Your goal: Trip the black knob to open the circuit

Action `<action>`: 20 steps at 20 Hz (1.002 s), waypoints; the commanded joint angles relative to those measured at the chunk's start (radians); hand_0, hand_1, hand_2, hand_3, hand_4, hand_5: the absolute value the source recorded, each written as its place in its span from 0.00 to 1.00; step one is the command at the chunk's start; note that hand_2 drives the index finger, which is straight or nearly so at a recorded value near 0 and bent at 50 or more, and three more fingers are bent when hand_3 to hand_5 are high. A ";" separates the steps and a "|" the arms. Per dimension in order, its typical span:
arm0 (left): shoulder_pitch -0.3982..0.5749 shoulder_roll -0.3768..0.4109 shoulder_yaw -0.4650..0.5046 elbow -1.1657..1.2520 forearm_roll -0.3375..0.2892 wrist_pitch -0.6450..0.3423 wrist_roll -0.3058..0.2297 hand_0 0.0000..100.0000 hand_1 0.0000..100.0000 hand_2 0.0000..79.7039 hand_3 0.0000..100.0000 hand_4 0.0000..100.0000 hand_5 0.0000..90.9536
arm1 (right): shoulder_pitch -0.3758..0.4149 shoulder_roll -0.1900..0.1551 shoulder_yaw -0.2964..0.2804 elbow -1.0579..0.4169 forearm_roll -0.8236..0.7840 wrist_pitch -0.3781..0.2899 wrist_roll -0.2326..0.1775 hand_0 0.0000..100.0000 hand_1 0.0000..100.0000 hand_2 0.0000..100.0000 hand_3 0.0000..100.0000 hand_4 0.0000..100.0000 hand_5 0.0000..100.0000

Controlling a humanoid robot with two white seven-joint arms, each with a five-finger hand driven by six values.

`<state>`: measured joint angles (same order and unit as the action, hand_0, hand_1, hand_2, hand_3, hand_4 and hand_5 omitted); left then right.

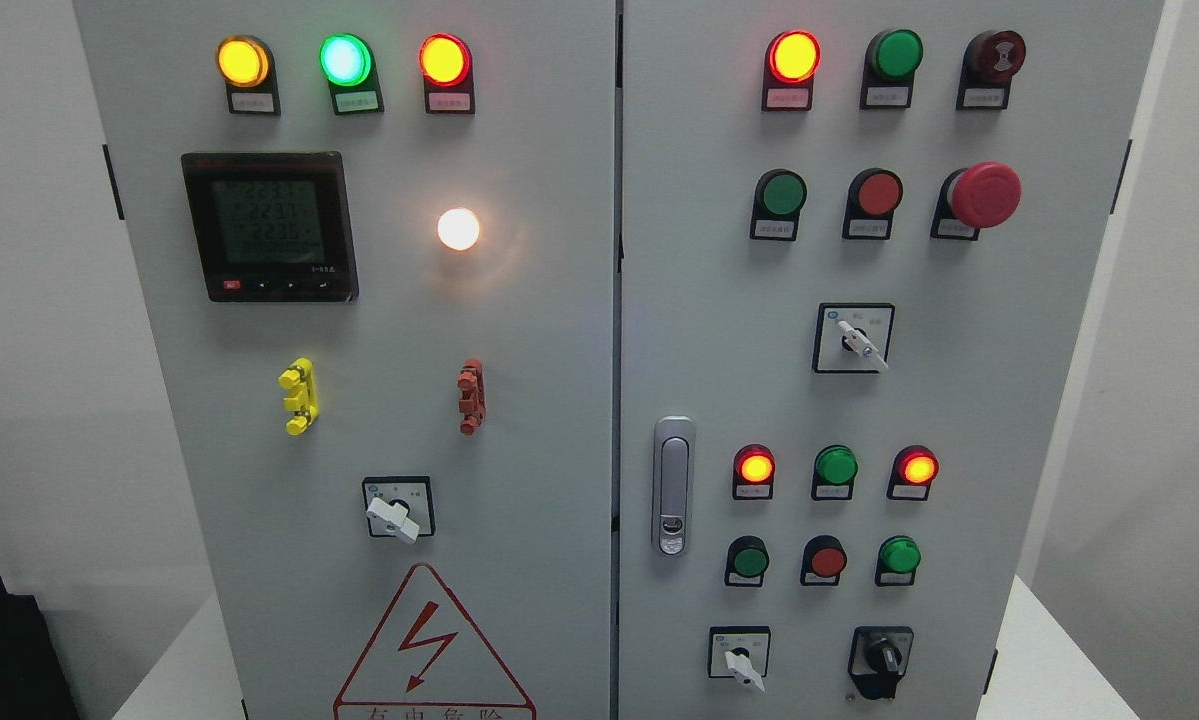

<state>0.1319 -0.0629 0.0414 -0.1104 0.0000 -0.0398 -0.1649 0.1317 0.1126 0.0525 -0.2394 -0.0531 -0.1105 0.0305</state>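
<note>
Fingers are out of view, so you cannot tell their state. Your black knob sits low right on the cabinet; reach carelessly and you may turn the neighbouring white switch instead.

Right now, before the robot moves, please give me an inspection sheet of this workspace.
Surface: grey cabinet with two doors, both shut; door handle on the right door.
Job's things: black knob at the right door's bottom right; nothing touches it.
Clutter: three white selector switches, including one on the left door; lit lamps, including the white lamp; meter display on; red mushroom button; yellow clip and red clip; shock warning triangle.
Hands: nothing seen.
Cables: nothing seen.
Surroundings: white wall behind; black object at lower left.
</note>
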 commanded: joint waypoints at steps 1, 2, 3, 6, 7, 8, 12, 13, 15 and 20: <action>0.000 0.000 0.000 0.000 -0.023 0.000 0.001 0.12 0.39 0.00 0.00 0.00 0.00 | 0.009 0.007 0.001 -0.115 0.001 -0.055 -0.006 0.00 0.01 0.00 0.00 0.00 0.00; 0.000 0.000 0.000 0.000 -0.023 0.001 0.001 0.12 0.39 0.00 0.00 0.00 0.00 | 0.012 0.007 0.003 -0.129 0.001 -0.072 -0.012 0.00 0.01 0.00 0.00 0.00 0.00; 0.000 0.000 0.000 0.000 -0.023 0.001 0.001 0.12 0.39 0.00 0.00 0.00 0.00 | 0.014 0.007 0.004 -0.139 0.004 -0.084 -0.024 0.00 0.01 0.00 0.00 0.00 0.00; 0.000 0.000 0.000 0.000 -0.023 0.001 0.001 0.12 0.39 0.00 0.00 0.00 0.00 | 0.017 0.007 0.006 -0.193 0.004 -0.089 -0.032 0.00 0.00 0.00 0.00 0.00 0.00; 0.000 0.000 0.000 0.000 -0.023 0.000 0.001 0.12 0.39 0.00 0.00 0.00 0.00 | 0.019 0.007 0.006 -0.208 0.004 -0.090 -0.032 0.00 0.00 0.00 0.00 0.00 0.00; 0.000 0.000 0.000 0.000 -0.023 0.000 0.001 0.12 0.39 0.00 0.00 0.00 0.00 | 0.023 0.007 0.006 -0.221 0.004 -0.092 -0.032 0.00 0.00 0.00 0.00 0.00 0.00; 0.000 0.000 0.000 0.000 -0.023 0.000 0.001 0.12 0.39 0.00 0.00 0.00 0.00 | 0.029 0.007 0.010 -0.270 0.006 -0.146 -0.032 0.00 0.00 0.00 0.00 0.00 0.00; 0.000 0.000 0.000 0.000 -0.023 0.001 0.001 0.12 0.39 0.00 0.00 0.00 0.00 | 0.029 0.007 0.012 -0.277 0.006 -0.170 -0.032 0.00 0.00 0.00 0.00 0.00 0.00; 0.000 0.000 0.000 0.000 -0.023 0.000 0.001 0.12 0.39 0.00 0.00 0.00 0.00 | 0.029 0.007 0.018 -0.293 0.006 -0.211 -0.034 0.00 0.00 0.00 0.00 0.00 0.00; 0.000 0.000 0.000 0.000 -0.023 0.001 0.001 0.12 0.39 0.00 0.00 0.00 0.00 | 0.019 0.002 0.021 -0.342 0.006 -0.239 -0.049 0.00 0.00 0.00 0.00 0.00 0.00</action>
<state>0.1319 -0.0629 0.0414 -0.1104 0.0000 -0.0390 -0.1649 0.1561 0.1180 0.0645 -0.4649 -0.0478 -0.3351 -0.0139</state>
